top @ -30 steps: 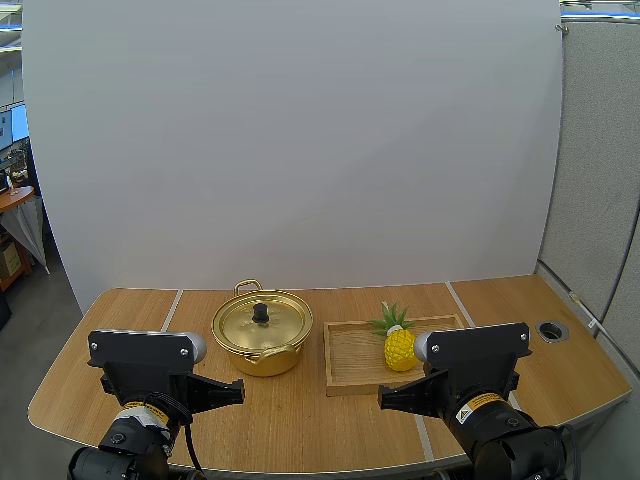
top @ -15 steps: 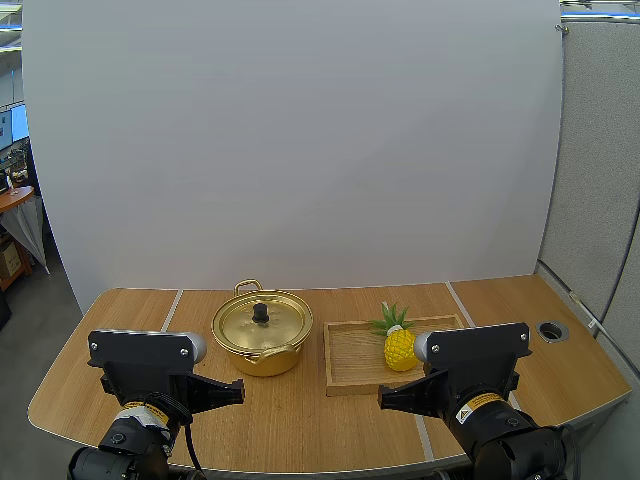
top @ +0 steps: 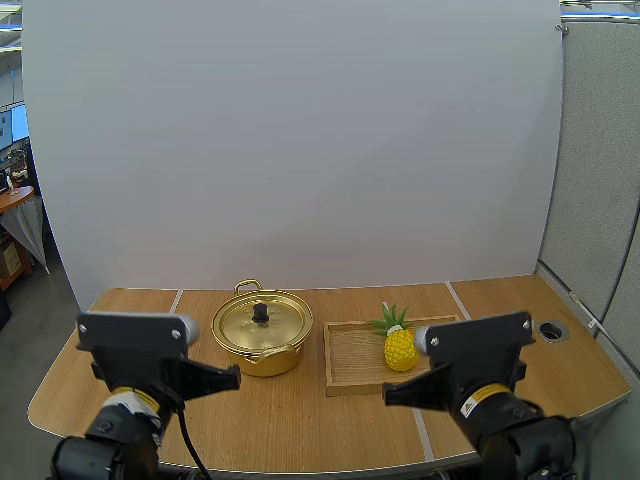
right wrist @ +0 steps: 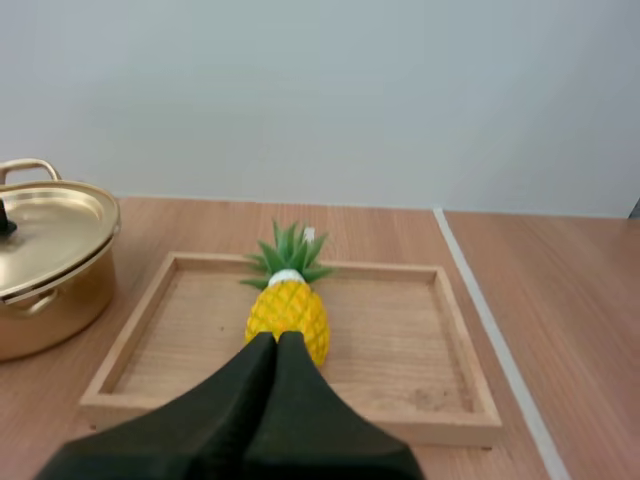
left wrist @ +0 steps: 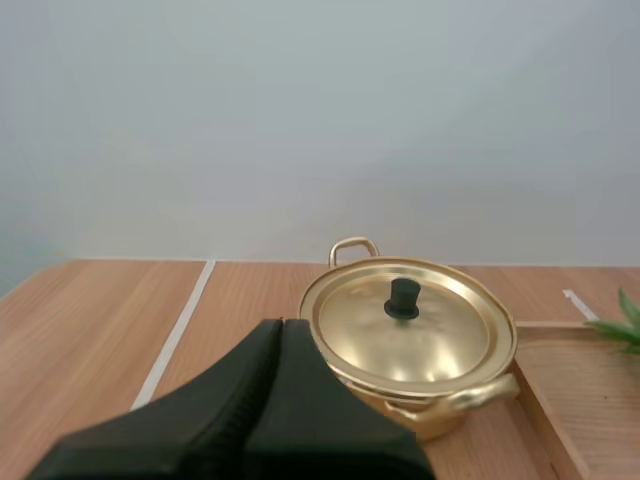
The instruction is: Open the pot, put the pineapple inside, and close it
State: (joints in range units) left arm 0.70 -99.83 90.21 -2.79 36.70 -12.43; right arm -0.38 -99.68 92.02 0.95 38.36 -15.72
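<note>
- Unopened, the lidded pot stands on the table beside the wooden tray that holds the pineapple.
- Left gripper and right gripper hang closed, empty.
- Pineapple likely light, hard, bumpy: pinch its yellow body.
- Bare wood offers room for the lid.

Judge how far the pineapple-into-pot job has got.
Nothing looks done: the lid sits on the pot, and the pineapple is in the wooden tray. In hand: nothing. The left gripper, shut, points at the pot; the right gripper, shut, points at the pineapple. Left: lift the lid, move the pineapple in, replace the lid.
</note>
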